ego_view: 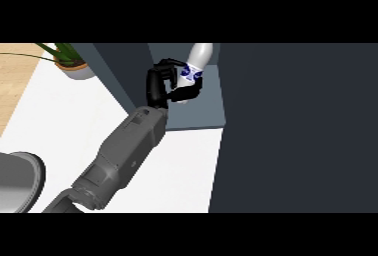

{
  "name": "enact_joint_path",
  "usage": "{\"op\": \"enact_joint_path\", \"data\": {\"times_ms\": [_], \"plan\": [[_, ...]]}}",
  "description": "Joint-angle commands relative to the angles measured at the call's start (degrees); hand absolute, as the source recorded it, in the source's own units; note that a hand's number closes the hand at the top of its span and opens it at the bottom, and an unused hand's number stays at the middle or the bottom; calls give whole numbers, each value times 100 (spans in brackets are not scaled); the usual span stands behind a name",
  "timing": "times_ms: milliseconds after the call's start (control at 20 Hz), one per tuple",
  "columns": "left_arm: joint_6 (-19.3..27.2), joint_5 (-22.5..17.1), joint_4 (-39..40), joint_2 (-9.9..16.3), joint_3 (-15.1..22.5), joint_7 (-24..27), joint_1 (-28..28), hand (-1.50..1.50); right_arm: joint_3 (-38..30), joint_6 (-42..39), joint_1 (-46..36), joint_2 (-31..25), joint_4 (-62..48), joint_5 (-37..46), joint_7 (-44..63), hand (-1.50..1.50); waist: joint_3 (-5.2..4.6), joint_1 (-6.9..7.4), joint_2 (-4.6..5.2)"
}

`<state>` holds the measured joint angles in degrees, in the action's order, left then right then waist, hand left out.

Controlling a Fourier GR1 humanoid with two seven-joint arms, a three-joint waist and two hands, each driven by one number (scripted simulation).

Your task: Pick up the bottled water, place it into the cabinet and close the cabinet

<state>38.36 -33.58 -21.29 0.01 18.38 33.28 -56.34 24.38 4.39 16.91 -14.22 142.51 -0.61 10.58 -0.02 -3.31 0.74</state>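
My one visible hand, the left hand (164,82), matte black, curls round the single smooth white bottled water (195,70) inside the dark slate cabinet (193,117), its flat door (295,125) right, one potted plant (70,62) far left.

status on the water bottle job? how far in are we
Done: the bottled water is picked up; the left hand is curled round it. In hand: the arm reaches into the open cabinet, holding the bottle upright over the shelf, not yet released. Left: set it down, withdraw, then swing the dark cabinet door shut; it stands open at the right. The right hand is not in view.
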Motion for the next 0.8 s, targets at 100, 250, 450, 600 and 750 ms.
{"op": "enact_joint_path", "data": {"times_ms": [100, 250, 450, 600, 750], "plan": [[24, 194, 878, 43, -196, 254, -444, 150, -272, -226, 352, -172, 558, -506, -6, -150, 5, -24, 18], [-117, 305, 1144, 1, -139, 353, -480, -150, -157, -182, 308, -39, 522, -410, -42, -150, 1, -36, 27], [-265, 218, 1309, 171, -312, 422, -700, -150, -96, -293, 226, 27, 174, -330, -265, -150, -1, -88, 67], [-325, 168, 1393, 110, -438, 345, -893, -150, -50, -283, 268, 46, 153, -268, -246, -150, -1, -81, 61], [-379, 118, 1405, 2, -513, 489, -852, -150, -162, -338, 215, 31, 200, -364, -265, -150, -2, -112, 78]]}}
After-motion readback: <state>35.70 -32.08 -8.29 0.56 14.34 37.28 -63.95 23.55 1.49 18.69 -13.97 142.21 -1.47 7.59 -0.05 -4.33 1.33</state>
